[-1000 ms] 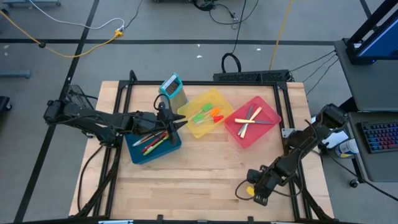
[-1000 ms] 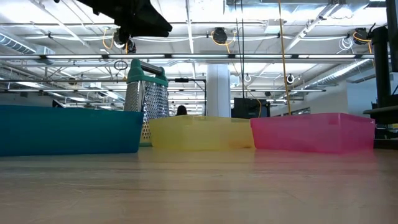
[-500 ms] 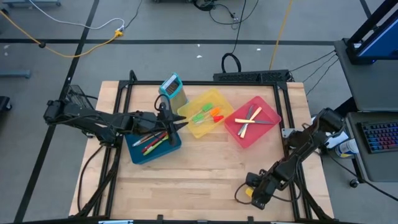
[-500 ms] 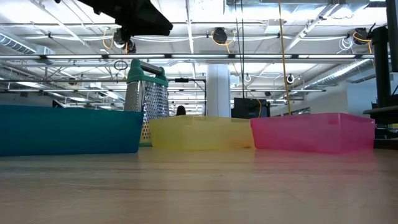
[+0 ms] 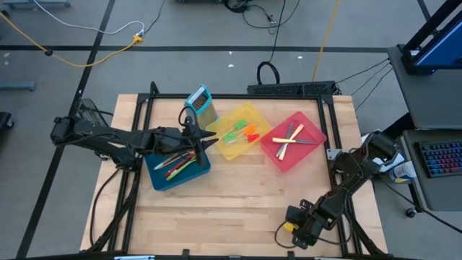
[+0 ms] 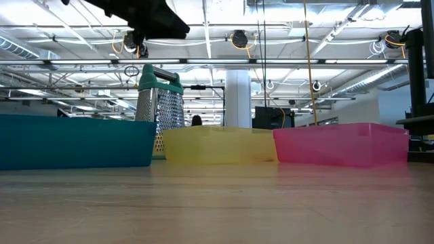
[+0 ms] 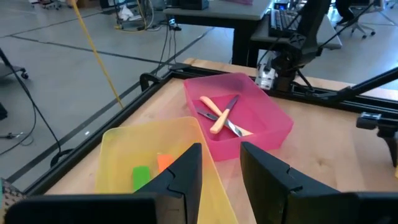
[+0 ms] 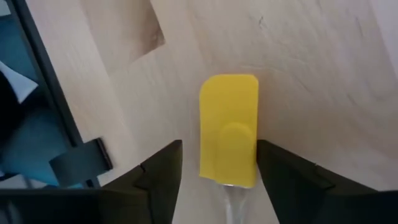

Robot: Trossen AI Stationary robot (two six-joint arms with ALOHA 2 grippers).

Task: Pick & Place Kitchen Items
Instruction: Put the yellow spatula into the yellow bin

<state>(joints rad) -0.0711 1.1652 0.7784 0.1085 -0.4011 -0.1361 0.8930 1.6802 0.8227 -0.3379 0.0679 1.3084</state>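
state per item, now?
yellow spatula: flat on table, between open right claw fingers
left claw: open, empty, above blue bin's edge
blue bin: holds utensils
red bin: holds knives
grater: upright

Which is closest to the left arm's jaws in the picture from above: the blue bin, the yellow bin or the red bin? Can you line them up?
From the left gripper, in the high view:
1. Blue bin: right beneath it, table's left side.
2. Yellow bin: just beside it, in the middle.
3. Red bin: farthest, toward the right.
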